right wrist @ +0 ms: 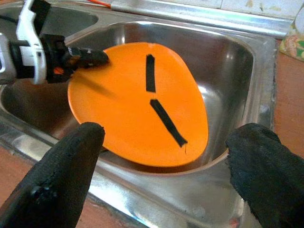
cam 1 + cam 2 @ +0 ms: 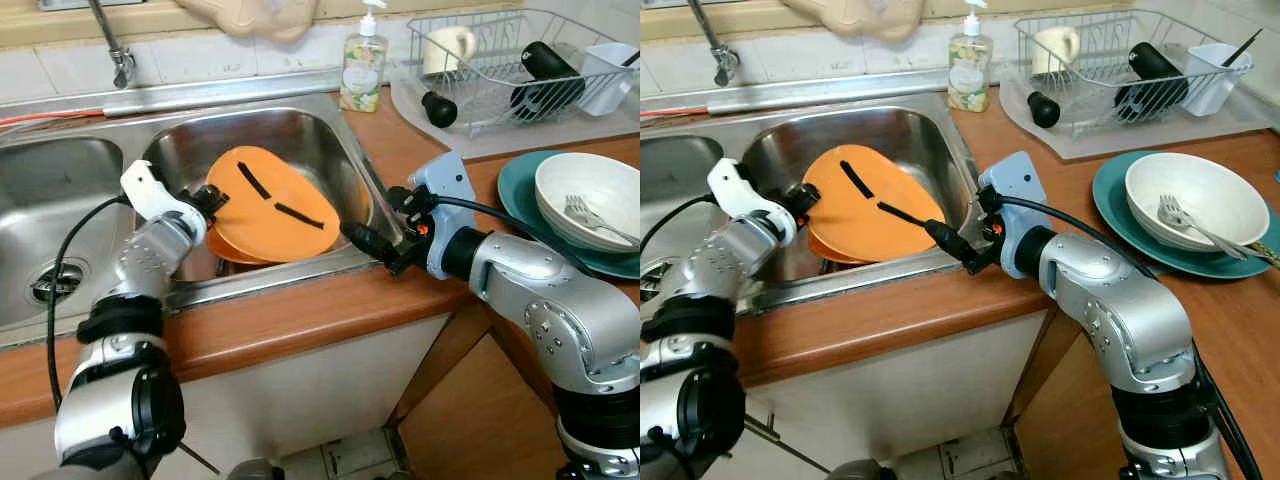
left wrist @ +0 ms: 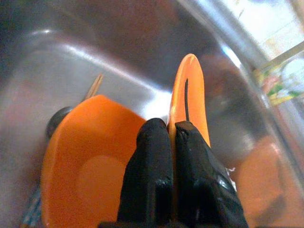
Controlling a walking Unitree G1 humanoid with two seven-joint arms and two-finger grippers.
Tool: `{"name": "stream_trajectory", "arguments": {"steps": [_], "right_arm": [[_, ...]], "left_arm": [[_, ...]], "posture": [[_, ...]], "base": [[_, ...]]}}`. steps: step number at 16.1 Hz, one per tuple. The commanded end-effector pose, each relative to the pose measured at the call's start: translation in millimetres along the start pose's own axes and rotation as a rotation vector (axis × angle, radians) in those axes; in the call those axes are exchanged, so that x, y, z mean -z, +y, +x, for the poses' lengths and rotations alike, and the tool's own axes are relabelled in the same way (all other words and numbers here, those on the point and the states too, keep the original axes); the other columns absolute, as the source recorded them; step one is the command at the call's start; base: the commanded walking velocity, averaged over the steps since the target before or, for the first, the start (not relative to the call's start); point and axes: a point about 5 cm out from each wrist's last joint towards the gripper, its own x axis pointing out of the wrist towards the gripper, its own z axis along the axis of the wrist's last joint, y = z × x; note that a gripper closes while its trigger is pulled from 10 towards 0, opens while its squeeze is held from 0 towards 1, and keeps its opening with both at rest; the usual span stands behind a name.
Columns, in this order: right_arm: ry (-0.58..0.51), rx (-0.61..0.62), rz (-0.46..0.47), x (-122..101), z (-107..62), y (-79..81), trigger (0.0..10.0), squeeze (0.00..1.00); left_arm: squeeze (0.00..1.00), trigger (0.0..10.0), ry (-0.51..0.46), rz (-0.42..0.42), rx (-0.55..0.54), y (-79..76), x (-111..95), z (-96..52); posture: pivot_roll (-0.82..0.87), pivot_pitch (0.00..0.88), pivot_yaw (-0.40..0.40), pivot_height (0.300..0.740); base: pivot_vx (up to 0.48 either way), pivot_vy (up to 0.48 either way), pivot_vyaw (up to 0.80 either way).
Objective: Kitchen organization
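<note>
An orange plate (image 2: 275,205) with two black strips on it leans tilted in the right basin of the steel sink (image 2: 330,130). My left gripper (image 2: 212,197) is shut on the plate's left rim; in the left wrist view the fingers (image 3: 152,156) pinch the plate's thin edge (image 3: 187,90). Under the plate lies an orange bowl (image 3: 90,166). My right gripper (image 2: 375,215) hovers open over the sink's front right corner, pointing at the plate (image 1: 142,104) without touching it.
A soap bottle (image 2: 362,65) stands to the right of the sink's back right corner. A dish rack (image 2: 520,70) with a mug and cups sits at the back right. A white bowl (image 2: 590,195) with a fork rests on a teal plate (image 2: 520,190). The tap (image 2: 115,50) hangs over the left basin (image 2: 50,200).
</note>
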Motion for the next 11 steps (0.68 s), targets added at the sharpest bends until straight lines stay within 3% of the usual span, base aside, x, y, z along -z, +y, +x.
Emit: {"name": "stream_trajectory", "arguments": {"steps": [1, 7, 10, 11], "right_arm": [[0.004, -0.051, -0.003, 2, -2.3, 7.2, 10.0, 0.00], [0.019, -0.074, -0.011, 6, -3.6, 11.1, 10.0, 0.00], [0.010, -0.047, 0.020, 6, -4.0, 6.2, 10.0, 0.00], [0.014, -0.007, 0.095, 7, -3.8, 0.5, 10.0, 1.00]], "left_arm": [[1.00, 10.0, -0.009, 0.049, 0.010, -5.0, -5, 2.4], [1.00, 10.0, 0.011, 0.104, -0.005, -2.8, 0, 4.2], [1.00, 10.0, -0.044, 0.230, 0.028, -3.1, -8, 1.4], [1.00, 10.0, -0.074, 0.309, 0.066, -5.5, -11, -2.1]], "posture": [[-0.05, 0.000, 0.056, 0.740], [-0.06, 0.000, 0.063, 0.740], [-0.06, 0.000, 0.062, 0.740], [-0.05, 0.000, 0.060, 0.740]], "base": [[0.000, 0.000, 0.00], [0.000, 0.000, 0.00], [0.000, 0.000, 0.00], [0.000, 0.000, 0.00]]}}
